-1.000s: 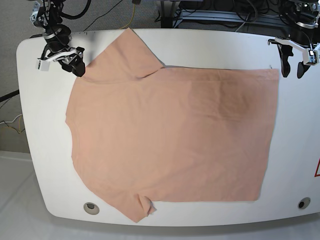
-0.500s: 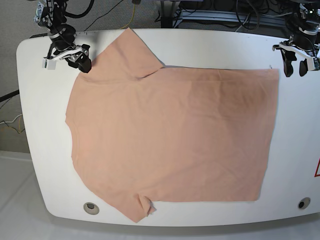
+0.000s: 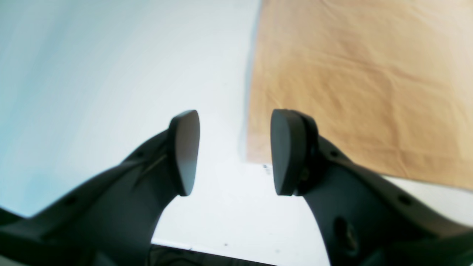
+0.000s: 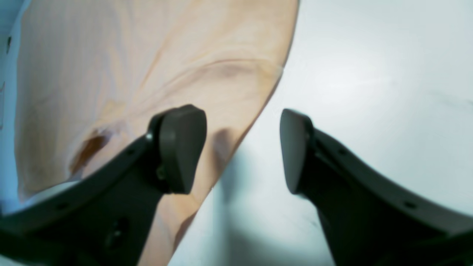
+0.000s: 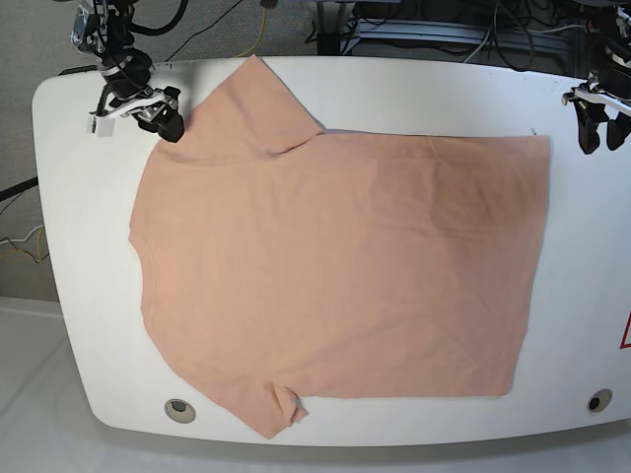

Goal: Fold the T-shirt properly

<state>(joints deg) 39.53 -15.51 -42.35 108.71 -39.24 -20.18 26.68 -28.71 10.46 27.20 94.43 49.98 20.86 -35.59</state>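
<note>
The salmon T-shirt [image 5: 335, 256] lies spread flat across the white table [image 5: 79, 217], one sleeve at the far left and one at the near left. My right gripper [image 5: 166, 126] stands open at the far sleeve's outer edge. In the right wrist view that gripper [image 4: 238, 151] straddles the sleeve edge [image 4: 258, 111], one finger over cloth and the other over bare table. My left gripper [image 5: 602, 138] hangs open just right of the shirt's far right hem corner. In the left wrist view the corner [image 3: 255, 155] shows between its fingers, which hold nothing.
Two round holes [image 5: 179, 410] [image 5: 599, 400] sit near the table's front edge. Cables and equipment [image 5: 424, 25] lie behind the far edge. A red mark [image 5: 625, 333] shows at the right edge. Bare table borders the shirt on the left and right.
My right gripper has shifted toward the far sleeve's edge. My left gripper has moved right, away from the hem corner. The shirt has not moved.
</note>
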